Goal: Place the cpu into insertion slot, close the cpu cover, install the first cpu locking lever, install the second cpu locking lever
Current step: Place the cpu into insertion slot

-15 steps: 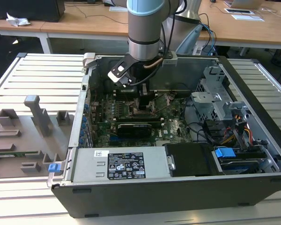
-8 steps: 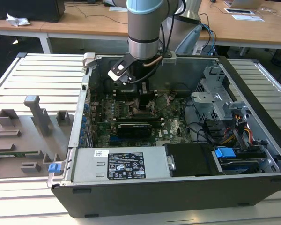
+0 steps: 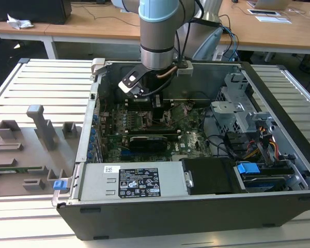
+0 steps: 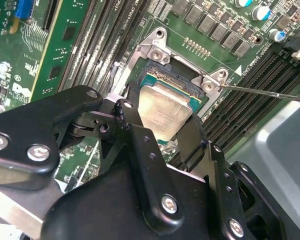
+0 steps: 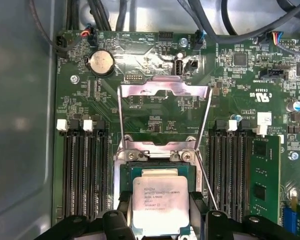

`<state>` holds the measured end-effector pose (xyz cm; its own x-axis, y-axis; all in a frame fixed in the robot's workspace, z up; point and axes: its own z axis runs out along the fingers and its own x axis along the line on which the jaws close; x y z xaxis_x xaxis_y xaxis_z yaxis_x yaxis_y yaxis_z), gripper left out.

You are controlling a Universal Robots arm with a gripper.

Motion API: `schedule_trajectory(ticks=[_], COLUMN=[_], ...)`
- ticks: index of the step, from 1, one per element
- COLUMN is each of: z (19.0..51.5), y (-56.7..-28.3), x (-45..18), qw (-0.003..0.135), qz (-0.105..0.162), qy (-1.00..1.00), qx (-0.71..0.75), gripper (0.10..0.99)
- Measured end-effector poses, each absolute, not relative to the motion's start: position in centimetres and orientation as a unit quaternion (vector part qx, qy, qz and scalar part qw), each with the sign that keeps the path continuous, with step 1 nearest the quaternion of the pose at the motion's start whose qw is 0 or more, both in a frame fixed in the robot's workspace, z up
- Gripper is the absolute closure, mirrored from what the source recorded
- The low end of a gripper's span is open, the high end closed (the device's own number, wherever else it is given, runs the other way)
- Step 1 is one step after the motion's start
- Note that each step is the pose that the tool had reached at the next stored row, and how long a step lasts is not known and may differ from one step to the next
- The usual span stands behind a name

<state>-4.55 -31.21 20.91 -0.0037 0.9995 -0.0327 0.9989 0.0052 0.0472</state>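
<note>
The cpu, a flat silver-grey square chip, sits between my gripper's black fingers, which are shut on its two opposite edges. It hangs just over the insertion slot, slightly tilted, with the socket's dark contact field showing past its far edge. The cpu cover, a silver frame with a square window, is swung open away from the socket. A thin wire locking lever stands free beside the socket. In the exterior view my gripper reaches down into the open computer case.
Long black memory slots flank the socket on both sides. A green card stands beside them. A power supply and a drive cage fill the case's near and right parts. A grey fixture tray lies outside on the exterior view's left.
</note>
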Motion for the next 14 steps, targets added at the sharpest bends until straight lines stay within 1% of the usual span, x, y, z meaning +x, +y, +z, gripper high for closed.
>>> schedule_trajectory(ticks=[14], z=[19.96], y=[-31.13], x=[-4.56], qw=[0.028], qz=[0.005], qy=[0.706], qx=[0.707], gripper=[0.545])
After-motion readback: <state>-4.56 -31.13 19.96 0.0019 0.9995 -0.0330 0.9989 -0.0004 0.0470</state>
